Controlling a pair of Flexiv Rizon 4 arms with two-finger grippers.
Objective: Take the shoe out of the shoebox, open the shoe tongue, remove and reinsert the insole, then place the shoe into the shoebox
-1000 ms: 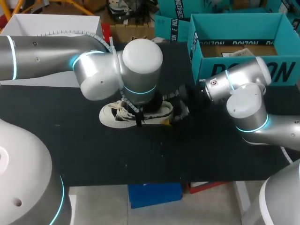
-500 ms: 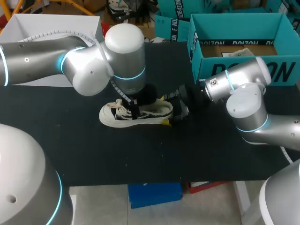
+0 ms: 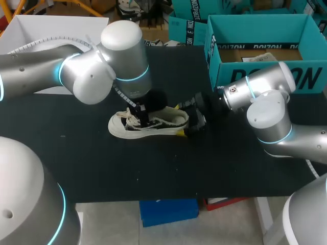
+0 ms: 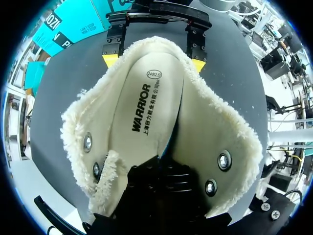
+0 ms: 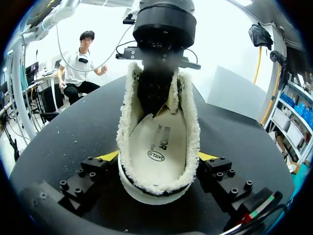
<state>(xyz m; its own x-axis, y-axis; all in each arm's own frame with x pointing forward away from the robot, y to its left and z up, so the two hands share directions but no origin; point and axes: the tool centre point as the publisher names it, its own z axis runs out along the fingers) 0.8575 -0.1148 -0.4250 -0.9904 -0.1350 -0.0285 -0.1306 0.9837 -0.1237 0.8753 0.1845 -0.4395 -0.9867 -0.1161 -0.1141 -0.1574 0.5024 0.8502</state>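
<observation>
Right gripper [image 5: 159, 156] is clenched on the heel of the shoe [image 3: 153, 124], one yellow tip pressed to each side, seen in both wrist views. The shoe stands upright on its sole in the middle of the black table [image 3: 204, 168], out of the box, toe toward my left side and heel toward my right arm. It is a cream low-top with a black side stripe, loose laces, metal eyelets and a fleecy lining around the mouth. The left gripper [image 3: 144, 115] comes down from above into the shoe's mouth at the tongue end, its black body filling the front of the opening. It is clenched, but its tips are buried in the shoe, so I can't tell whether it has hold of anything. The insole [image 4: 146, 107] is inside the shoe, printed side up, lying flat at the heel. Toward the front a dark gap runs along one edge, just beside the left gripper. My right arm stretches across the table from the right side. Beyond it, at the far right of the table, is the teal shoebox [image 3: 311, 76], open on top and well apart from the shoe.
</observation>
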